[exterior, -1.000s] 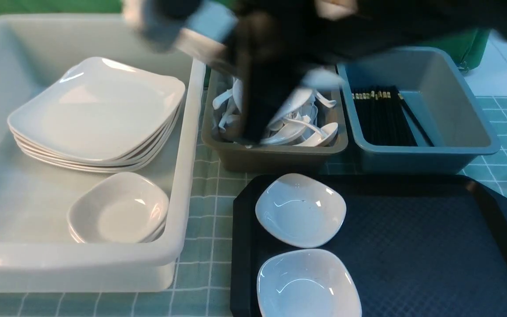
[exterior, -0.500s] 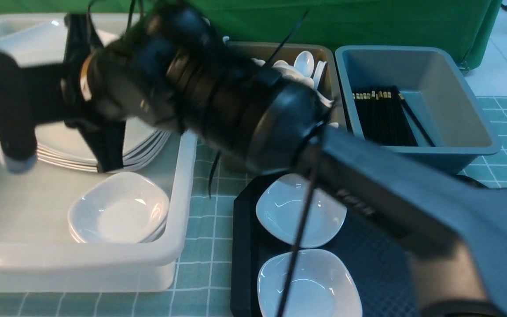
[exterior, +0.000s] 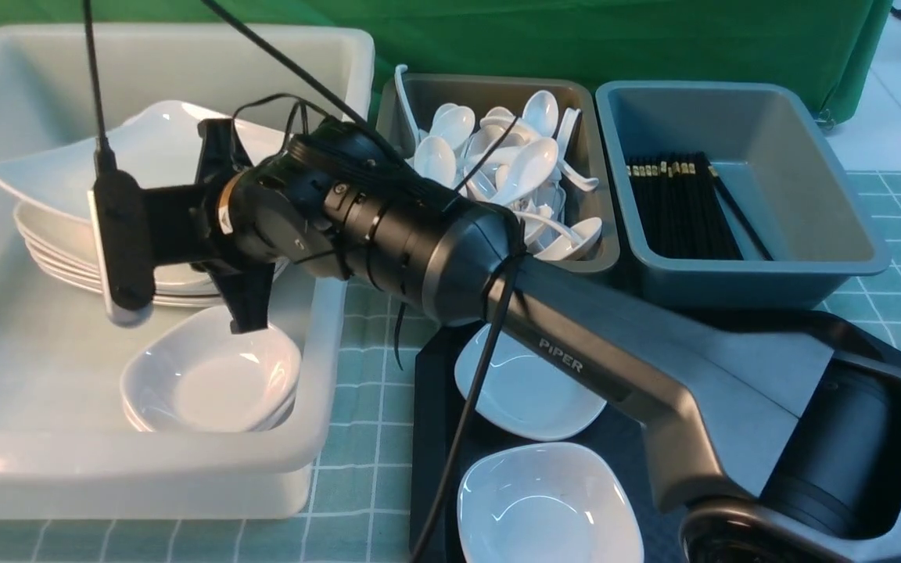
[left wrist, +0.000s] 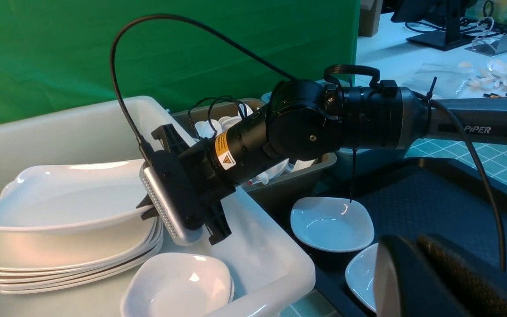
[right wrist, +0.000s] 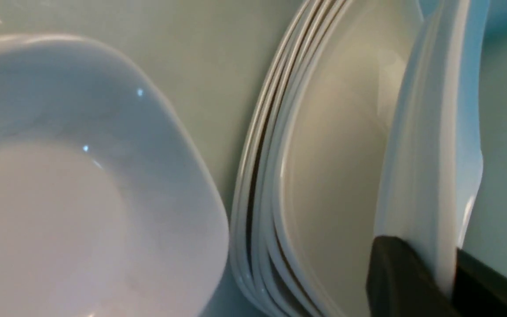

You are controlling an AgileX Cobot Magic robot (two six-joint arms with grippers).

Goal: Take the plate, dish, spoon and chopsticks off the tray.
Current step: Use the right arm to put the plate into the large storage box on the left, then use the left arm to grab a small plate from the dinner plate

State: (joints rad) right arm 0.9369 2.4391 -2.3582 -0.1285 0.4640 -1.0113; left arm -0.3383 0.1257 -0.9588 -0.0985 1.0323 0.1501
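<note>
**Plate held at a slant over the stack in the white bin**

The plate (exterior: 153, 148) is inside the white bin (exterior: 325, 391), on the robot's left side of the table (exterior: 364, 344). It hangs tilted above a stack of plates (exterior: 59, 266) of the same kind. The gap to the stack is wider on the side away from the gripper and narrows toward the gripped edge. Whether the plate touches the stack there cannot be told.

The right gripper (right wrist: 453, 264) is clamped on the plate's rim; its wrist view shows a black finger (right wrist: 398, 277) against each face of the rim. The right arm (exterior: 576, 344) reaches across from the robot's right, passing over the tray (exterior: 431, 407).

In the bin, nearer the robot than the stack, sits a nest of bowls (exterior: 208, 383), just below the gripper.

The black tray lies on the table to the right of the bin. Two small dishes (exterior: 548, 508) rest at its left end, one behind the other and slightly apart, the farther one partly hidden by the arm.

Beyond the tray two tubs stand side by side. The brown-grey tub (exterior: 489, 80) holds a heap of white spoons (exterior: 533, 160). The blue-grey tub (exterior: 810, 156) holds black chopsticks (exterior: 677, 207) laid in a row along its left side, with one lying askew.

The left gripper (left wrist: 416, 273) shows in its own wrist view near the tray, fingers pressed together and empty.
</note>
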